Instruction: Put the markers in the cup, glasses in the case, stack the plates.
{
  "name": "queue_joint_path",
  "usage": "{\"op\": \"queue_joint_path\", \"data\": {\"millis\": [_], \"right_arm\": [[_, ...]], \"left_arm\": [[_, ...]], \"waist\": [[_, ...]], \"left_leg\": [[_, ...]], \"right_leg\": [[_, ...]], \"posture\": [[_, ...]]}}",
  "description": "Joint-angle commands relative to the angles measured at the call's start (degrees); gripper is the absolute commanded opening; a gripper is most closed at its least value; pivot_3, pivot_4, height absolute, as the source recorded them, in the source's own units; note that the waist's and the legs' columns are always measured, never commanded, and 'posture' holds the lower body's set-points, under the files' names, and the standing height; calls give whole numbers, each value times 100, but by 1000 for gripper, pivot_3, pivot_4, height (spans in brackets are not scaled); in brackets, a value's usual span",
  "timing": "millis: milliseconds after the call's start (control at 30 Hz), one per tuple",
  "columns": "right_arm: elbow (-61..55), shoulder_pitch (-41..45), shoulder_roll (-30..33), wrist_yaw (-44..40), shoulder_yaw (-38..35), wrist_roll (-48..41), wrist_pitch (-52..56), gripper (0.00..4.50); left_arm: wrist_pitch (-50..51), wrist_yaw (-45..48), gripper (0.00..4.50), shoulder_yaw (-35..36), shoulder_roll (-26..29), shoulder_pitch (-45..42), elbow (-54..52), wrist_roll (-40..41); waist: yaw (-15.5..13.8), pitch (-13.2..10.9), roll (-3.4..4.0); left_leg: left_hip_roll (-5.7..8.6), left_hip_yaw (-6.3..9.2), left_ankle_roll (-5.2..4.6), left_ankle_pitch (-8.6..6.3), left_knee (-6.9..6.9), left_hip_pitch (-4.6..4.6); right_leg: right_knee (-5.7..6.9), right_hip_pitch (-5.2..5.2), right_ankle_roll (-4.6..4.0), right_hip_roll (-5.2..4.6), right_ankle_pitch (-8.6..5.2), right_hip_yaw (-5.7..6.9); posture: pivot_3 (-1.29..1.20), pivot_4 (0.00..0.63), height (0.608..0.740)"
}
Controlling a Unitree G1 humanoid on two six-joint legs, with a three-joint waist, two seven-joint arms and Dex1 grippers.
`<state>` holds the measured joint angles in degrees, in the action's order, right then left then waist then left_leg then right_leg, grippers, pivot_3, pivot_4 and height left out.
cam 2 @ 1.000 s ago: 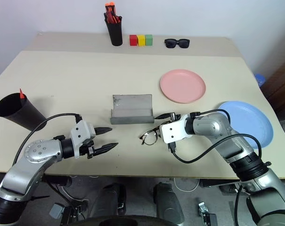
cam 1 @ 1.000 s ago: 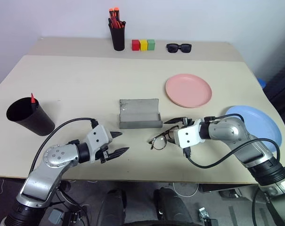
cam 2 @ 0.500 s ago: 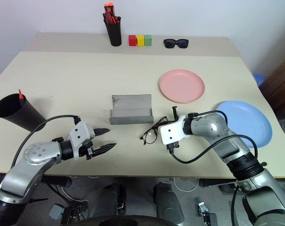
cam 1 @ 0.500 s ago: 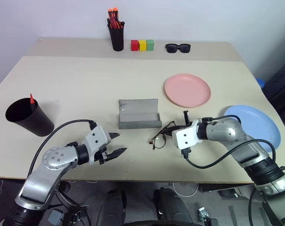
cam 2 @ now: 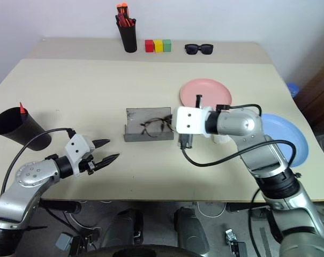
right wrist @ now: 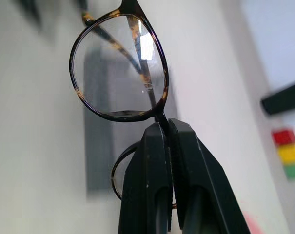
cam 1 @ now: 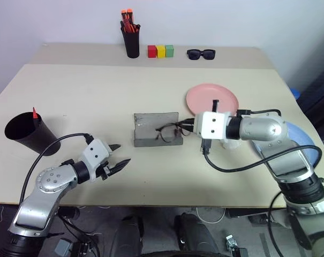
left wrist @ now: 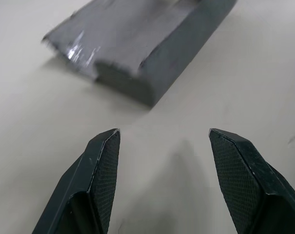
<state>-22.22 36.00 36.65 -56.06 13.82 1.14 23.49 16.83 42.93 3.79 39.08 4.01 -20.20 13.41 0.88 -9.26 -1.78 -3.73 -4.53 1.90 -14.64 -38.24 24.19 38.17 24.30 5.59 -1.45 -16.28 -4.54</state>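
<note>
**Glasses lifted over the open case, plates untouched**

Glasses (cam 1: 168, 131) pinched at the bridge by the right gripper (cam 1: 189, 125), jaws clenched tight on the frame, as the right wrist view makes plain. Held in the air just above the open grey case (cam 1: 157, 129), lenses hanging over the tray, not yet laid inside as far as can be judged. Lid of the case standing upright behind.

Left gripper (cam 1: 118, 161) hovering low over the table (cam 1: 87, 91), near the front left corner of the case, jaws parted and holding nothing.

Markers: a red tip poking out of the black cup (cam 1: 29, 133) at the left edge of the table, so at least one apparently stowed; the white one impossible to make out, perhaps deeper in the cup.

Plates apart: pink plate (cam 1: 226, 99) behind the right arm, blue plate (cam 2: 287, 136) nearer the right edge, largely hidden by the arm. Not stacked.

Judged progress: roughly halfway. Markers probably done, glasses step mid-way, with lowering into the case, release and perhaps closing of the lid left. Stacking of the plates wholly to come.
</note>
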Motion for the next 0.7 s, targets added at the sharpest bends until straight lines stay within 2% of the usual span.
{"op": "queue_joint_path", "data": {"millis": [33,167,300,700], "right_arm": [[185,586,-589,550,429,317,1051,24],[774,801,-1153,1019,867,614,1553,24],[1159,792,-1378,1284,1084,774,1745,24],[1226,504,-1005,1211,1322,1022,1728,24]], "left_arm": [[-310,-28,2955,317,-83,-50,-23,142],[-344,13,2955,486,-152,13,-152,359],[-68,62,2955,605,-115,196,-455,645],[-59,-154,2955,564,-133,421,-622,566]], "waist": [[8,0,0],[-10,1,-2],[-1,0,0],[16,0,0]], "left_leg": [[0,-2,0,0,-1,0],[0,-1,1,0,1,5],[2,-4,1,0,0,20],[2,-2,1,0,1,18]], "right_leg": [[1,2,-3,-1,0,-1],[2,5,-4,0,2,2],[1,19,-2,-2,3,2],[2,19,-1,1,3,3]], "posture": [[0,150,722],[0,150,722],[0,150,722],[0,150,722]]}}
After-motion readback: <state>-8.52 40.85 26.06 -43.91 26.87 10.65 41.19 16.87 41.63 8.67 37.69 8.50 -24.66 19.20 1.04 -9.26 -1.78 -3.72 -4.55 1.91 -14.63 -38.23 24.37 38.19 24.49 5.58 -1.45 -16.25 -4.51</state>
